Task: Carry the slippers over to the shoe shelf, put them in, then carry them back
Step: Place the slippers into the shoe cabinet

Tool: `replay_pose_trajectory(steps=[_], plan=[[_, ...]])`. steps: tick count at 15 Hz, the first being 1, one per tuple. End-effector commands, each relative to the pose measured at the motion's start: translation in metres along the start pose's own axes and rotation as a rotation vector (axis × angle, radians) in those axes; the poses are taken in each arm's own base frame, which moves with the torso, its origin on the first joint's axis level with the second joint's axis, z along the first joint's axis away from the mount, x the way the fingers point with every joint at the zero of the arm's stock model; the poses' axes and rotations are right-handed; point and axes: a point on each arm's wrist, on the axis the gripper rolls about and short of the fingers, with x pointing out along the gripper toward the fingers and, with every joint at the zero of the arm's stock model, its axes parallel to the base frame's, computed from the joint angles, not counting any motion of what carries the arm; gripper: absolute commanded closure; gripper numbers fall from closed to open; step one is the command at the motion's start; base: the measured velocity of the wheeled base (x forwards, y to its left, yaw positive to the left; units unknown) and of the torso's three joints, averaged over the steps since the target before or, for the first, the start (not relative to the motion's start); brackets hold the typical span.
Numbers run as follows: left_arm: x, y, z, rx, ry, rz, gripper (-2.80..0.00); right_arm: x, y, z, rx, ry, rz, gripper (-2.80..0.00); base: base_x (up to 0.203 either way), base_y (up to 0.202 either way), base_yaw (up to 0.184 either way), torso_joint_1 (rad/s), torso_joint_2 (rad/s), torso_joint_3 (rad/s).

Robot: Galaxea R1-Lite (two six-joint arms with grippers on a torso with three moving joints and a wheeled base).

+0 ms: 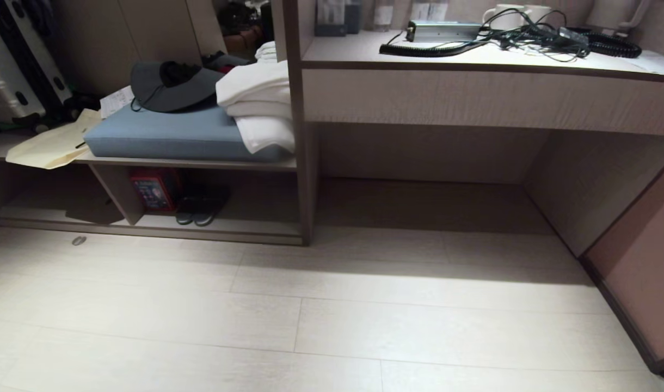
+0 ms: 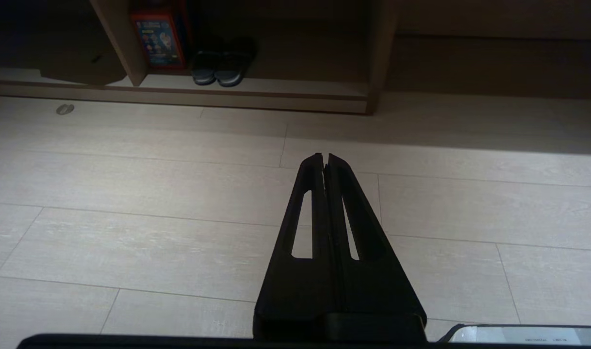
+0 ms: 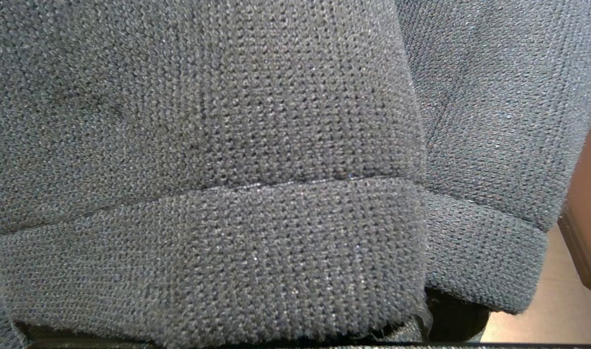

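I see my left gripper (image 2: 325,158) hanging over the pale plank floor (image 2: 131,232), its two black fingers pressed together and holding nothing. Ahead stands the shelf (image 2: 256,92). In it a dark pair of shoes (image 2: 222,68) sits side by side on the base board, just beside a red box (image 2: 159,39) that leans against the divider (image 2: 121,41). A small round thing (image 2: 65,109) lies on the floor before the shelf.

The slippers (image 3: 203,145) filling my right wrist view are coarse woven blue-grey cloth, matt, with a stitched seam where the strap begins. My left gripper (image 2: 325,160) is smooth matt black plastic. The floor (image 1: 332,326) looks like pale wood-grain planks with a faint sheen. The shoe shelf (image 1: 147,224) is matt beige wood laminate; on its top board lies a blue cloth cushion (image 1: 163,136) beside folded white towels (image 1: 258,103).
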Motion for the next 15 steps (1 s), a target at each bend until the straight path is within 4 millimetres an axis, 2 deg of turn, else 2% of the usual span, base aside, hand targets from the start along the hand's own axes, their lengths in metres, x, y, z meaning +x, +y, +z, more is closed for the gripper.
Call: replay_pose_trajectory(steps=[1,10,15], plan=[[0.0001,0.0,0.0001,-0.001,0.0,0.002,0.0,0.0,0.0,0.0,-0.001,0.0,0.0,0.0,0.0,0.0,0.0,0.006,0.0,0.193],[0.0,0.0,-0.0001,0.009,-0.001,0.001,0.0,0.0001,0.0,-0.0004,-0.001,0.001,0.0,0.0,0.0,0.0,0.0,0.003,0.0,0.202],[0.0001,0.0,0.0001,0.012,0.0,0.0,0.0,-0.0001,0.0,-0.0002,-0.001,-0.001,0.0,0.0,0.0,0.0,0.0,0.002,0.0,0.05]])
